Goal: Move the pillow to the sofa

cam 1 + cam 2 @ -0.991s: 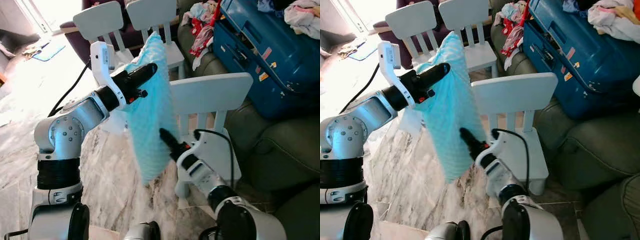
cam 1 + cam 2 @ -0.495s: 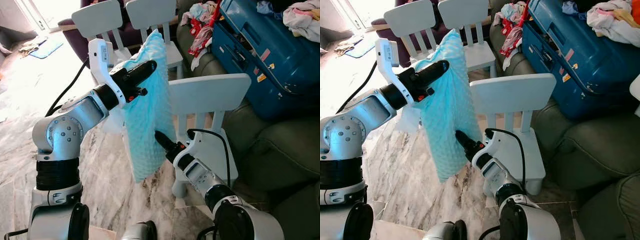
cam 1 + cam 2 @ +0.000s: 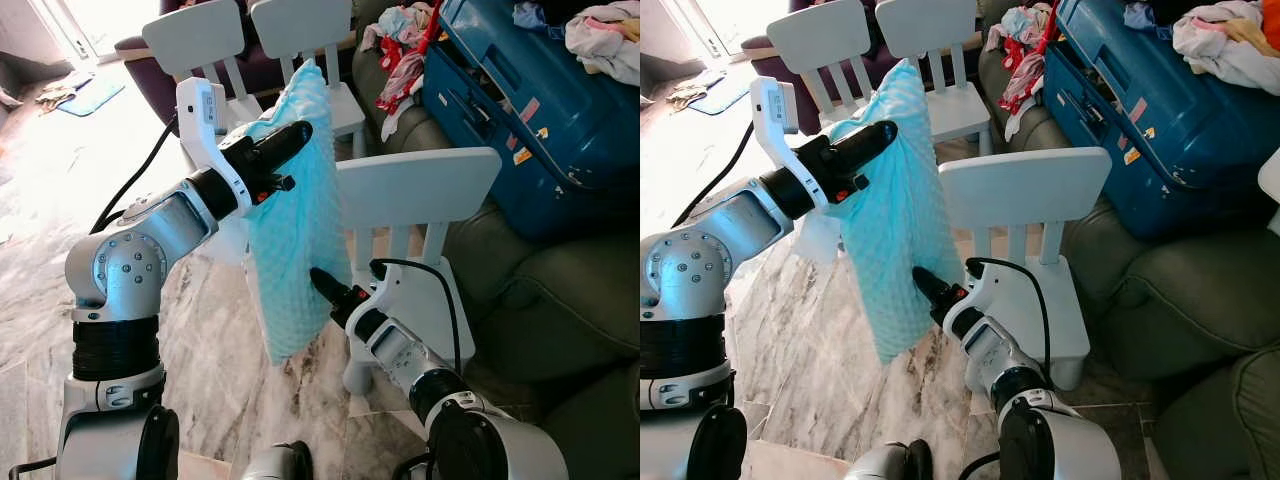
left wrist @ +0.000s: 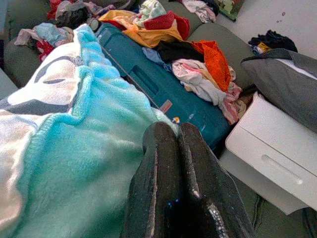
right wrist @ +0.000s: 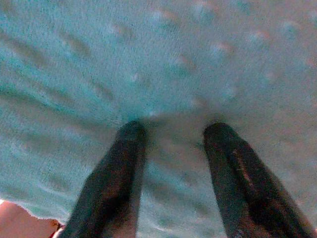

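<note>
- Since a second ago the right hand point(image 3: 318, 277) has slid slightly inward along the lower part of the pillow point(image 3: 295, 230), and the pillow's bottom edge hangs a little higher and closer to the left arm; over the last half second little has changed.
- Right hand: its two fingers point(image 5: 119, 163) are spread apart, tips pressed into the dotted turquoise cloth and denting it, nothing clamped between them.
- Left hand point(image 3: 295, 138): fingers closed together, pinching the pillow near its upper edge and carrying it in the air, above the floor and in front of the near white chair point(image 3: 415, 200).
- Pillow: it droops in a limp sheet from the upper grip and folds around the fingers, so I judge it soft, light and not fragile. The fleece should give good friction. It will swing and sag, so a hold at the top edge with a support low down suits it.
- Floor point(image 3: 215, 340): pale veined marble, glossy, sunlit toward the left.
- Two more white chairs point(image 3: 200, 40) stand behind the pillow.
- Sofa point(image 3: 560, 300): dark green, on the robot's right, crowded with a blue suitcase point(image 3: 520, 90) and heaps of clothes point(image 3: 405, 45); the cushion nearest the robot looks free.
</note>
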{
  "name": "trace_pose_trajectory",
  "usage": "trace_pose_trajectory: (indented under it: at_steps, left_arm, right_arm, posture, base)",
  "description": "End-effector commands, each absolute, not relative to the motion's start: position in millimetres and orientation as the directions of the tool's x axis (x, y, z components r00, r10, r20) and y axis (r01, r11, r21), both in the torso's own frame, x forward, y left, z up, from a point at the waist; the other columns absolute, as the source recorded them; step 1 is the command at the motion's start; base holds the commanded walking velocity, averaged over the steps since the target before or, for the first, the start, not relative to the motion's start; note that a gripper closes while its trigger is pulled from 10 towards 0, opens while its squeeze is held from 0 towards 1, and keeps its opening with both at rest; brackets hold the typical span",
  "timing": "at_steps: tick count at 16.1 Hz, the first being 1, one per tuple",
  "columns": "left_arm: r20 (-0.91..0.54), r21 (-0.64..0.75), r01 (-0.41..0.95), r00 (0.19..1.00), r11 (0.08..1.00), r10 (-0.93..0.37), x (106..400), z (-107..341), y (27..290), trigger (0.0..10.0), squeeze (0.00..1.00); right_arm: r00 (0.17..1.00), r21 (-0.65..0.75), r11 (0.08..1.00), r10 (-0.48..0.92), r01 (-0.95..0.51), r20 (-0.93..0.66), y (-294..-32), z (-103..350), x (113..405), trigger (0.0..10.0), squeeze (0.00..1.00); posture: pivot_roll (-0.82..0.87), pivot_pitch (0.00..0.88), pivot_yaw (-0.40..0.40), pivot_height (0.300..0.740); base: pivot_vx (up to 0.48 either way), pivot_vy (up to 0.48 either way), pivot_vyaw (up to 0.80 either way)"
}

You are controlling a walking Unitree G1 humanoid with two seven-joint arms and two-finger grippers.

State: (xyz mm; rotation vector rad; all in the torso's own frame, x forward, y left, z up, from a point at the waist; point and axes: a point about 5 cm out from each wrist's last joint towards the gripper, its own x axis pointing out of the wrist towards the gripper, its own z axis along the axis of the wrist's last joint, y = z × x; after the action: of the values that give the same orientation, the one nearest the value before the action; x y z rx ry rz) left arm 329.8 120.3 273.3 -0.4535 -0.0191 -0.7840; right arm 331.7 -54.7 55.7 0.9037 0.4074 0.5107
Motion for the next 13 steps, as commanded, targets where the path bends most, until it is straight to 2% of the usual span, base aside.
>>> trace_pose_trajectory:
  at_steps: [1,13]
  left_arm:
    - [0.231,-0.361,0.702,0.705,0.614,-0.670,324.7,283.8,123.9,10.0,0.00]
    - [0.264,-0.337,0.693,0.720,0.638,-0.642,329.4,296.2,127.0,10.0,0.00]
  right_arm:
    - [0.776,0.843,0.488,0.614,-0.228,-0.145,-33.4,47.9,320.1,0.0,0.00]
    - [0.780,0.836,0.500,0.607,-0.226,-0.152,-36.3,46.0,319.7,0.0,0.00]
  posture:
    - [0.15,0.172,0.109,0.740]
    - [0.16,0.165,0.110,0.740]
  base:
    - [0.000,0.000,0.00]
    - [0.000,0.000,0.00]
